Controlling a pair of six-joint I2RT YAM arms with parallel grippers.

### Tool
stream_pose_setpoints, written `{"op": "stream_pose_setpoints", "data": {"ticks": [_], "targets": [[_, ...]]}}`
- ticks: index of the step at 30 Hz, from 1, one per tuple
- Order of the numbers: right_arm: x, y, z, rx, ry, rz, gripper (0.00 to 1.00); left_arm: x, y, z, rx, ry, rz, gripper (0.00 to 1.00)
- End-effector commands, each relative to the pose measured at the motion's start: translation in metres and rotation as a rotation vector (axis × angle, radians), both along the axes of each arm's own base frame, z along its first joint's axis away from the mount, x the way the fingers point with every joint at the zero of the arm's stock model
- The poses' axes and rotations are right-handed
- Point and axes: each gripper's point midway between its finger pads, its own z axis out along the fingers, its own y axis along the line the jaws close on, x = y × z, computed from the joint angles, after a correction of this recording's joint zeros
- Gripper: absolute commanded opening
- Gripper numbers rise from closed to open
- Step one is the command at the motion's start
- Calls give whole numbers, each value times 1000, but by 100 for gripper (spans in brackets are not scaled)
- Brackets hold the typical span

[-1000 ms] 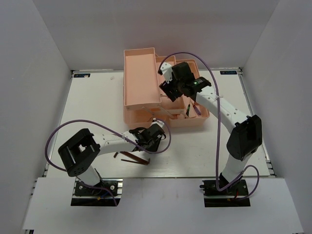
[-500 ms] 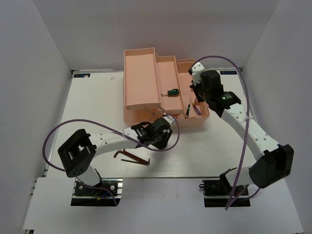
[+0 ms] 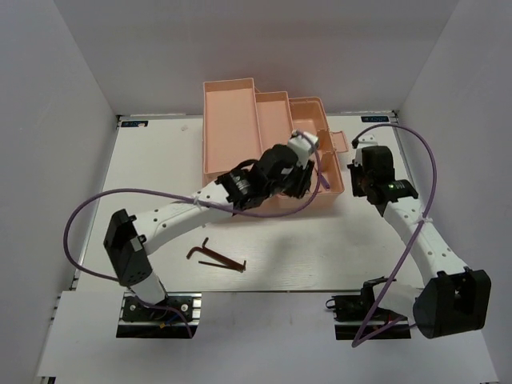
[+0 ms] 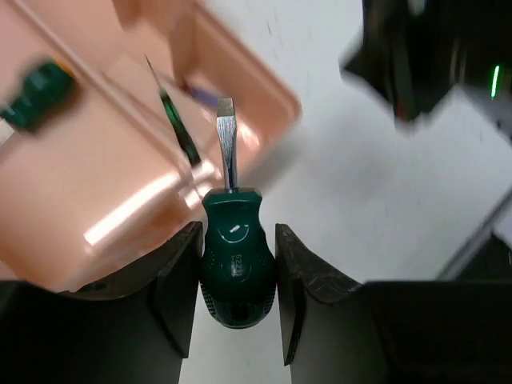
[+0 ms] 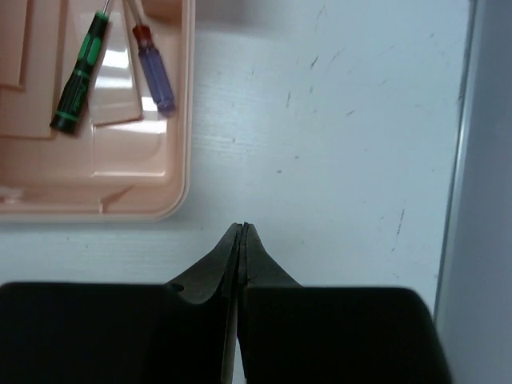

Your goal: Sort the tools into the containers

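The left arm hides the middle of the toolbox (image 3: 228, 128) from above. The left gripper (image 4: 238, 240) grasps a stubby green-handled, flat-bladed screwdriver (image 4: 237, 268); the right gripper (image 5: 242, 230) is clenched, empty.

L arm (image 3: 172, 218) hides toolbox (image 3: 232, 120) front in top view; tray screwdriver (image 4: 36, 94) blurred.

Grn screwdriver (image 4: 238, 264) above pink toolbox (image 4: 96, 184)

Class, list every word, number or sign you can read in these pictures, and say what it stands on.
Green screwdriver handle: small pale print, sideways digits, perhaps "229".
Two blue stickers at the far edge of the table: too small to read.
No other text shows.
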Motion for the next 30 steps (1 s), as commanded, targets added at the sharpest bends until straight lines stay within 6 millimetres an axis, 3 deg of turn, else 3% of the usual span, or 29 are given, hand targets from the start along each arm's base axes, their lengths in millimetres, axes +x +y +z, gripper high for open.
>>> {"op": "stream_pose_setpoints", "data": {"ticks": [1,2,3,4,5,8,9,16,19,21,26,30], "targets": [[-8,9,1,89,-30,24,0,56,-4,19,36,-106,131,0],[-10,13,-1,101,-24,44,0,63,-3,14,71,-105,162,0],[-16,12,-7,100,-17,58,0,78,-6,31,54,-132,187,0],[-19,14,-9,95,-11,79,5,91,-2,27,76,-131,222,0],[-24,24,-15,129,11,132,15,99,-10,16,115,-123,223,0],[-42,43,-17,160,23,299,41,121,-5,8,160,-122,269,0],[-44,47,-18,168,21,322,44,127,-1,-7,195,-111,288,0],[-52,56,-13,203,1,394,48,141,26,-14,239,-102,352,0],[-54,61,-14,219,16,412,59,143,29,-22,246,-90,351,7],[-58,65,-17,231,42,436,75,146,31,-22,250,-89,346,21],[-61,72,-12,248,41,490,83,142,31,-23,251,-77,329,60],[-66,78,-7,262,28,536,86,140,31,-9,222,-90,324,75]]}}
